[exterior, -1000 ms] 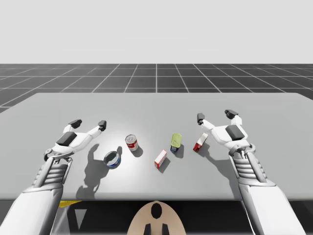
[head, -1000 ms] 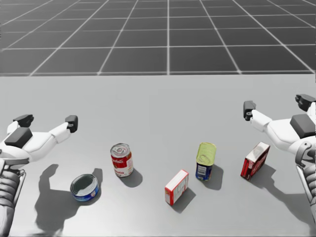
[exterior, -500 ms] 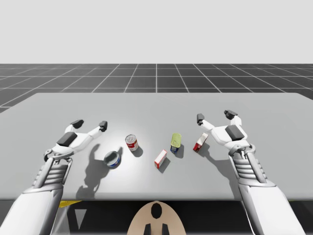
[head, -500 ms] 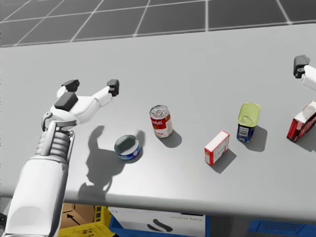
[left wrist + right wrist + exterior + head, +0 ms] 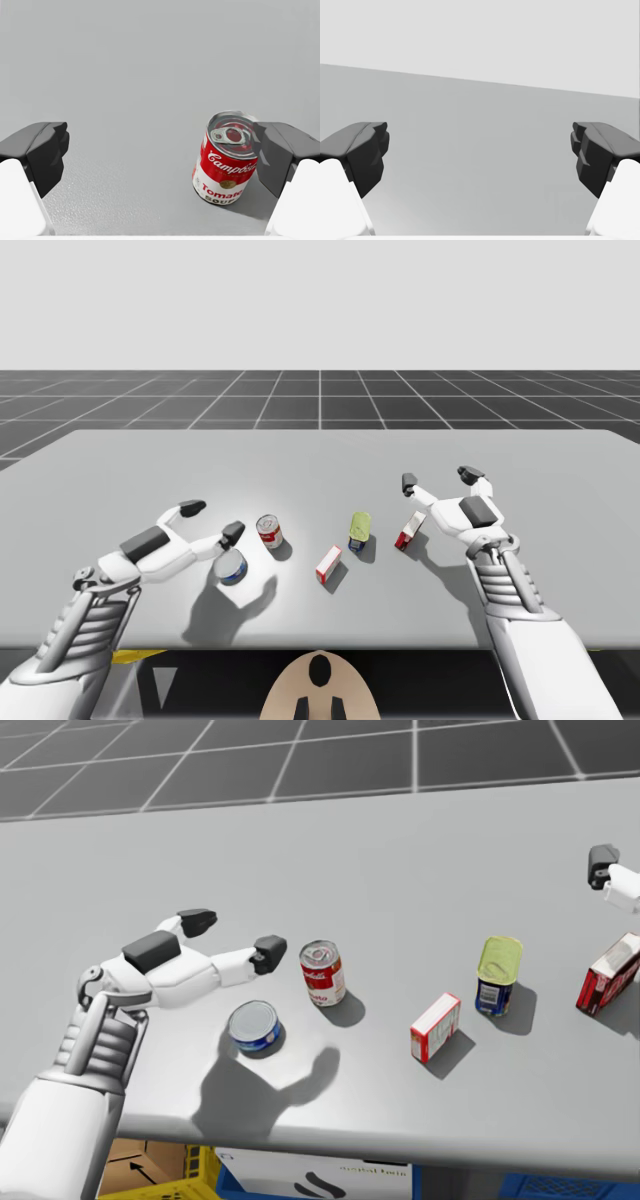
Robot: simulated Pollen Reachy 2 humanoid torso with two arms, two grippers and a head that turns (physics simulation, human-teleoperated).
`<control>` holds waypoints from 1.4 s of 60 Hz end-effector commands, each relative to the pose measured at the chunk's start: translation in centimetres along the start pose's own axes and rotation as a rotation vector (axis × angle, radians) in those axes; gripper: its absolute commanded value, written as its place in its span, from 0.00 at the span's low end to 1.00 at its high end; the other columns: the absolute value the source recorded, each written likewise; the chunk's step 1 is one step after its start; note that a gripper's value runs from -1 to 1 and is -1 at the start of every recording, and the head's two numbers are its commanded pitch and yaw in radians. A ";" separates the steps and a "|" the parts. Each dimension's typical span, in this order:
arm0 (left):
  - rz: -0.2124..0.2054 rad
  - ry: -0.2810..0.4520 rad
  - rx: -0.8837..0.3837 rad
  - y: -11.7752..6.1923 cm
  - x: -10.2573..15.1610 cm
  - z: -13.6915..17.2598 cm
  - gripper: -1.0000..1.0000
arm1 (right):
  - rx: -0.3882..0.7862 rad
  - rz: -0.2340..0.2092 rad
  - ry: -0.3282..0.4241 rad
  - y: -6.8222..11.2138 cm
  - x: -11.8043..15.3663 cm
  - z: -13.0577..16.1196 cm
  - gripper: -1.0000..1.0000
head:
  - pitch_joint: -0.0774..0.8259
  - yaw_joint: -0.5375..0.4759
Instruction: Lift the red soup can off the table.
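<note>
Surface: a plain grey table [image 5: 320,455], with a dark gridded floor [image 5: 320,390] behind it and pale blank space above.
Red soup can: the red soup can [image 5: 269,531] [image 5: 323,973] [image 5: 226,157] stands upright on the table, left of the middle, its pull-tab lid facing up.
Left gripper: my left gripper [image 5: 211,520] [image 5: 233,937] [image 5: 160,155] hovers over the table with its fingers spread wide, grasping nothing.
Can and gripper: in the left wrist view the can stands just ahead of the gripper, off to the side of one finger [image 5: 274,152], which overlaps its edge. The head view shows a small gap between that fingertip [image 5: 270,953] and the can, and the other finger is well apart from it.
Right gripper: my right gripper [image 5: 438,478] [image 5: 480,150] hangs above the table's right part, fingers apart and holding nothing.
Other things: a low blue can [image 5: 230,566] [image 5: 254,1025] sits just beside the soup can, under my left gripper. To the right come a red-and-white box [image 5: 328,564] [image 5: 435,1027], a blue can with a yellow-green top [image 5: 360,530] [image 5: 498,977], and a red box [image 5: 409,530] [image 5: 608,972] near my right gripper.
</note>
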State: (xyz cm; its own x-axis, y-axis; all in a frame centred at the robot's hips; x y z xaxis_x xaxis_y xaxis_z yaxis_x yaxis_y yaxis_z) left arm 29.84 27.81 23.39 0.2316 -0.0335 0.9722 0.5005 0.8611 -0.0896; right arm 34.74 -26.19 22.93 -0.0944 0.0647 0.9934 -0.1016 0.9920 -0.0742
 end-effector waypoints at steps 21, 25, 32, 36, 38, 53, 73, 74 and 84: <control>-0.045 0.191 -0.174 -3.6 -2.8 -2.7 0.00 | -0.001 -0.001 0.001 -0.1 0.0 -0.1 0.00 | 0.79 0.74; -0.048 0.201 -0.169 -3.9 -3.2 -3.5 0.00 | 0.000 -0.001 0.001 -0.1 0.0 -0.1 0.00 | 0.79 0.74; -0.056 0.210 -0.159 -4.3 -3.6 -5.0 0.00 | 0.002 -0.002 -0.001 -0.1 0.0 -0.1 0.00 | 0.79 0.74; -0.051 0.213 -0.147 -4.4 -3.7 -6.1 0.00 | 0.002 -0.003 -0.002 -0.1 0.1 -0.1 0.00 | 0.80 0.74; -0.050 0.216 -0.144 -4.4 -3.8 -6.5 0.00 | 0.002 -0.003 -0.003 -0.1 0.1 -0.1 0.00 | 0.80 0.74; -0.042 0.243 -0.101 -4.6 -4.3 -9.9 0.00 | 0.002 -0.004 -0.003 -0.2 0.1 -0.1 0.00 | 0.80 0.73; -0.072 0.261 -0.085 -5.0 -5.3 -9.9 1.00 | 0.001 -0.008 -0.010 -0.4 0.2 -0.1 0.00 | 0.76 0.74; -0.072 0.261 -0.086 -5.0 -5.3 -9.9 1.00 | 0.000 -0.008 -0.010 -0.4 0.2 -0.1 0.00 | 0.76 0.74; -0.077 0.270 -0.099 -5.1 -5.5 -9.9 1.00 | -0.002 -0.007 -0.011 -0.4 0.2 0.0 0.00 | 0.61 0.74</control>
State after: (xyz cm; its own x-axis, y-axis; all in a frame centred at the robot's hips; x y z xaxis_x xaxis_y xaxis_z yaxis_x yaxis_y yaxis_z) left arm 34.54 18.64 17.38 0.3708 -0.2267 0.9006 0.5981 0.8002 -0.0448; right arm 34.82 -26.53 23.13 -0.1034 0.0568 0.9930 -0.1018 0.9925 -0.0673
